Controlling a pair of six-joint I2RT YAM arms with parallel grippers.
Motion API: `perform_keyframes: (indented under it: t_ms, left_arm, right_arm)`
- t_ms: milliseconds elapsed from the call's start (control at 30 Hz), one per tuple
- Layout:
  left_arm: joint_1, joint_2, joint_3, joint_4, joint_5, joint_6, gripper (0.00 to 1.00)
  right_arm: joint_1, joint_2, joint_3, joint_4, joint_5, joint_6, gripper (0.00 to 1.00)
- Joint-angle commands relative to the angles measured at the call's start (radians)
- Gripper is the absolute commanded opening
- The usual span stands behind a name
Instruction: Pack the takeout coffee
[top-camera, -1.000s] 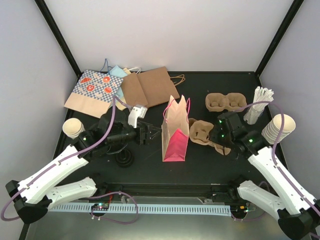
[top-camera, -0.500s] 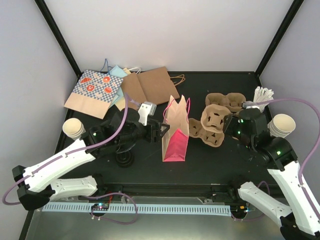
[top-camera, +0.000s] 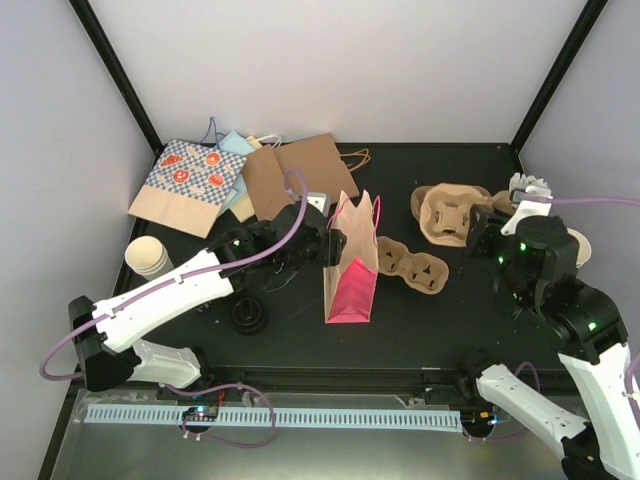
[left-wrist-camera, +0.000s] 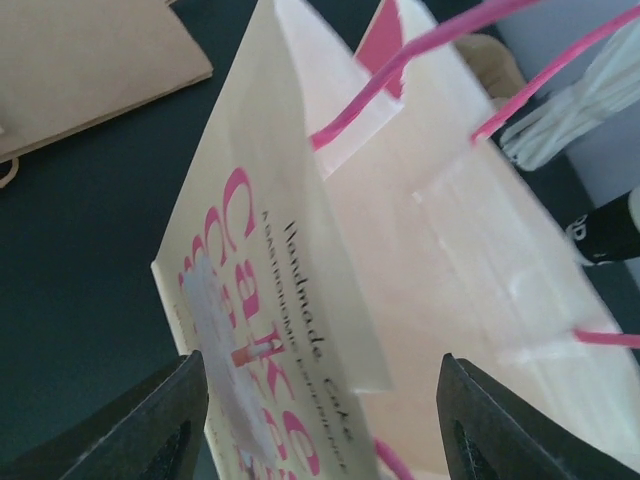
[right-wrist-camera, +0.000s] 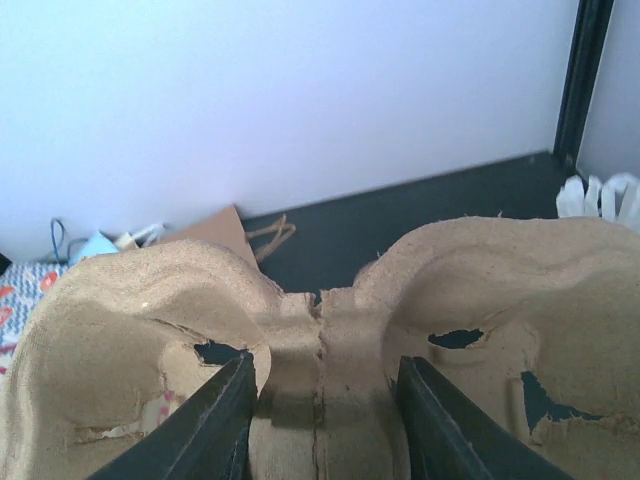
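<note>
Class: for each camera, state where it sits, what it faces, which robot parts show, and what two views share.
Top external: above and behind, looking down on the table; left arm, right arm show.
Left wrist: faces the pink paper bag; open left gripper shows.
Right wrist: faces the back wall; right gripper holds a cup carrier.
Shared: bag in top and left wrist.

Both arms wear smooth white shells linked by black joints. The left arm (top-camera: 160, 298) and the right arm (top-camera: 600, 395) each trail a thin purple cable (top-camera: 600, 201) that loops clear of the links. Small green lights (top-camera: 520, 228) glow on the black wrist housings. The left hand (top-camera: 335, 243) and the right hand (top-camera: 476, 232) are black, with broad, matte black fingers (left-wrist-camera: 165, 420).
</note>
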Motion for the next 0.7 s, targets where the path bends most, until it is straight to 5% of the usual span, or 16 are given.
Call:
perform_keyframes:
  t_ms: [0,300,667]
  left_arm:
    - [-0.009,-0.001,-0.013,-0.015,-0.043,-0.050,0.63]
    - [-0.006,-0.058,-0.025,-0.035,-0.078,0.132,0.31]
    - [0.019,-0.095,0.020,-0.119,-0.030,0.324,0.09]
  right_arm:
    - [0.004,0.015,0.072,0.108,0.034,-0.091,0.41]
    - [0.004,0.030,0.136,0.204,-0.105,-0.174,0.41]
    - [0.003,0.113,0.193,0.201,-0.295,-0.220,0.41]
